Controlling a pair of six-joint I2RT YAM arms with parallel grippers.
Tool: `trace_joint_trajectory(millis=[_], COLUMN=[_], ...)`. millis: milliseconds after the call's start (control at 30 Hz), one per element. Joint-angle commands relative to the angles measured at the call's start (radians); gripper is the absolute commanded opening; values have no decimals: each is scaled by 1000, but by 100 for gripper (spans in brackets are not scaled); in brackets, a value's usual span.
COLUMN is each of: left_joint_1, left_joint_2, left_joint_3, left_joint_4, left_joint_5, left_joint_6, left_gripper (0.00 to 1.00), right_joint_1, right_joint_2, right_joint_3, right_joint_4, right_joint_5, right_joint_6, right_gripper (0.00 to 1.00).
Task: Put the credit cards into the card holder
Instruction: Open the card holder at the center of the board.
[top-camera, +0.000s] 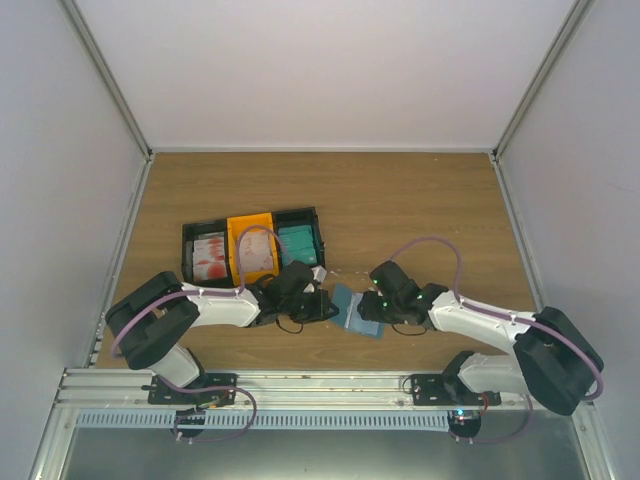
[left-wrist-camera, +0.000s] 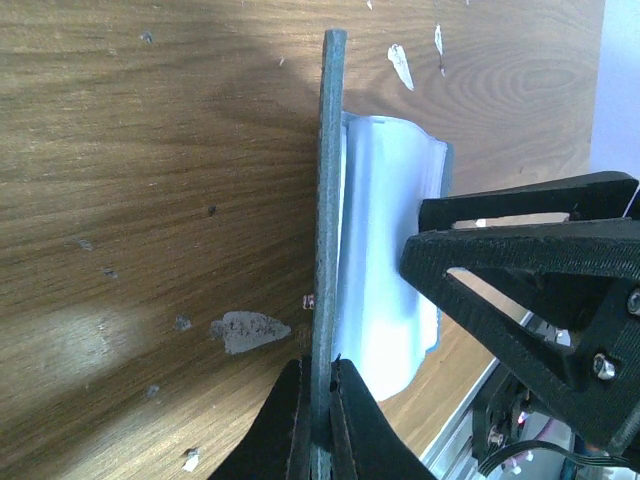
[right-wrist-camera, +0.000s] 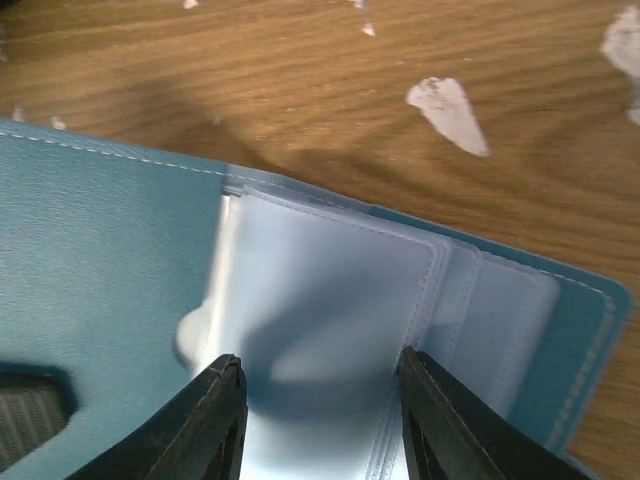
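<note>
The top camera looks down from high over the near edge across the brown wooden desk (top-camera: 400, 195). Both wrist cameras sit very close to the slate-blue folding card holder (top-camera: 352, 308) at the near middle: left edge-on, right onto its open inside. All three share it.

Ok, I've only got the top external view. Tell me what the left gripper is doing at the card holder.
Observer: The left gripper is shut on the cover edge of the card holder, pinching it between both fingers.
Operator: Now give me the right one.
Observer: The right gripper is open, its fingers apart over the clear sleeves inside the holder.
Operator: Report whether either one carries a card.
Observer: No card shows between the fingers in either wrist view.
</note>
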Motion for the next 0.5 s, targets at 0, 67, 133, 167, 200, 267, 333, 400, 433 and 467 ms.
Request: trace_joint_trajectory(millis=[0, 67, 133, 167, 200, 267, 333, 400, 433, 467], left_joint_1=[-9, -10, -9, -9, -9, -9, -9, -9, -9, -9], left_joint_2=[20, 23, 23, 23, 22, 22, 23, 25, 25, 25], left_joint_3=[-7, -9, -13, -13, -14, -16, -13, -13, -13, -13], left_joint_4=[16, 12, 11, 11, 10, 8, 5, 6, 6, 4], left_joint_5=[-28, -30, -32, -35, -36, -42, -45, -45, -44, -47], left_joint_6=[23, 26, 28, 27, 29, 31, 34, 36, 36, 37], left_gripper=[0, 0, 0, 0, 0, 0, 0, 0, 0, 0], right_joint_1=[5, 5, 5, 5, 4, 1, -5, -15, -20, -26], right_joint_2=[6, -10, -27, -35, -41, -54, -65, -76, -82, -88], right_joint_3=[-73, -96, -108, -113, -117, -126, -140, -159, -167, -176], right_joint_4=[141, 192, 225, 238, 249, 269, 298, 339, 359, 364], right_joint_5=[-79, -92, -102, -105, -106, -109, -123, -157, -172, -185], right_joint_6=[57, 74, 89, 96, 102, 112, 122, 135, 145, 152], right_gripper=[43, 43, 43, 43, 43, 43, 44, 46, 46, 47])
